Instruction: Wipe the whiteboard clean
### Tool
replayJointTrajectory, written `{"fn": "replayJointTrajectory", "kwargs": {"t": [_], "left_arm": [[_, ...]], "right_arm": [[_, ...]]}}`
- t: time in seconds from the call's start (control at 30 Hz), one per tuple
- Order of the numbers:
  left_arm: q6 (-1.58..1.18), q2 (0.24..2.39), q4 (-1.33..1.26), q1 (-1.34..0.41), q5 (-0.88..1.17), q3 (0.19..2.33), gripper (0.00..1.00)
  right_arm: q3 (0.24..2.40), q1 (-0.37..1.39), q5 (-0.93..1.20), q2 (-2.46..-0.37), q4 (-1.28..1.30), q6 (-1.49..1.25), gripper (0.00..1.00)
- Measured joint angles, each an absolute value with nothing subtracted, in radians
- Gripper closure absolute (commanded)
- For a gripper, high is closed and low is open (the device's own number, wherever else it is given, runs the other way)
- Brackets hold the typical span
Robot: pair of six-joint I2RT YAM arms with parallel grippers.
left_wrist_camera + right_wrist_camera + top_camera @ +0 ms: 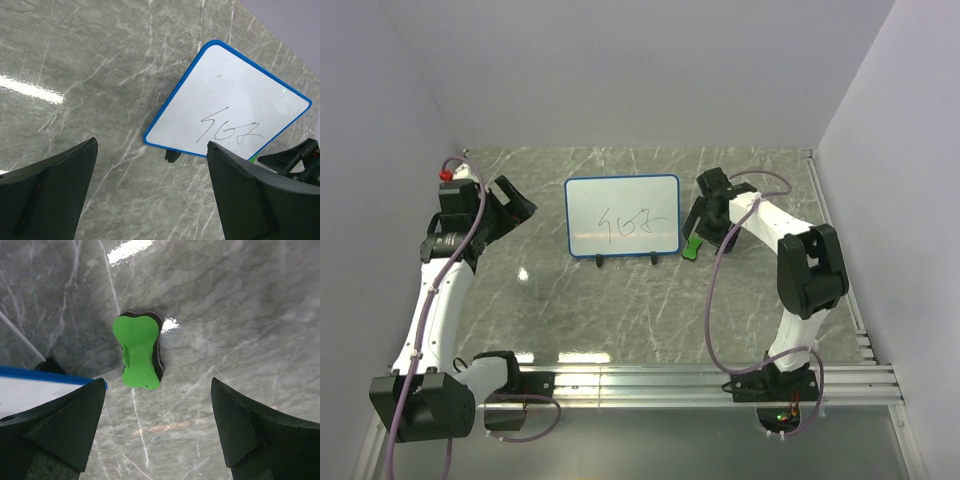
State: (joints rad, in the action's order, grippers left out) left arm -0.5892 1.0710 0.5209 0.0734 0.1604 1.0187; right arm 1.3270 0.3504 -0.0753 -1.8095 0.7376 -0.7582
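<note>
The whiteboard with a blue frame and dark scribbles stands on the marble table at mid-back; it also shows in the left wrist view. A small green eraser lies just right of its lower right corner, and in the right wrist view. My right gripper is open and empty, hovering just above and behind the eraser, not touching it. My left gripper is open and empty, left of the board.
A marble tabletop is enclosed by white walls left, back and right. An aluminium rail runs along the near edge. The board's black foot shows under its near edge.
</note>
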Motion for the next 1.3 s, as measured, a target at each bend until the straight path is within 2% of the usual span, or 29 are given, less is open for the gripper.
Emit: {"fn": "replayJointTrajectory", "kwargs": {"t": [0.23,0.43,0.53,0.93,1.0,1.03,1.07,1.17,1.3], "left_arm": [[-0.587,1.071,0.521,0.073,0.160,1.017,0.03],[-0.588,1.085,0.517,0.073,0.160,1.015,0.04],[-0.588,1.102,0.510,0.073,0.161,1.013,0.04],[-0.585,1.139,0.434,0.073,0.209,0.997,0.04],[-0.572,1.150,0.420,0.073,0.219,0.997,0.06],[-0.559,1.159,0.411,0.073,0.237,0.997,0.07],[-0.546,1.167,0.399,0.073,0.253,0.997,0.09],[-0.496,1.198,0.335,0.073,0.351,0.991,0.08],[-0.454,1.224,0.190,0.092,0.508,0.935,0.13]], "right_arm": [[1.350,0.358,-0.056,-1.880,0.733,-0.765,0.11],[1.365,0.360,-0.059,-1.927,0.726,-0.761,0.16],[1.384,0.360,-0.059,-1.961,0.724,-0.755,0.21],[1.408,0.360,-0.082,-1.999,0.726,-0.707,0.64],[1.403,0.360,-0.085,-1.998,0.720,-0.694,0.76],[1.396,0.358,-0.086,-1.993,0.715,-0.687,0.96],[1.386,0.355,-0.087,-1.987,0.707,-0.684,1.00],[1.336,0.347,-0.088,-1.953,0.686,-0.667,1.00],[1.270,0.321,-0.103,-1.899,0.688,-0.638,1.00]]}}
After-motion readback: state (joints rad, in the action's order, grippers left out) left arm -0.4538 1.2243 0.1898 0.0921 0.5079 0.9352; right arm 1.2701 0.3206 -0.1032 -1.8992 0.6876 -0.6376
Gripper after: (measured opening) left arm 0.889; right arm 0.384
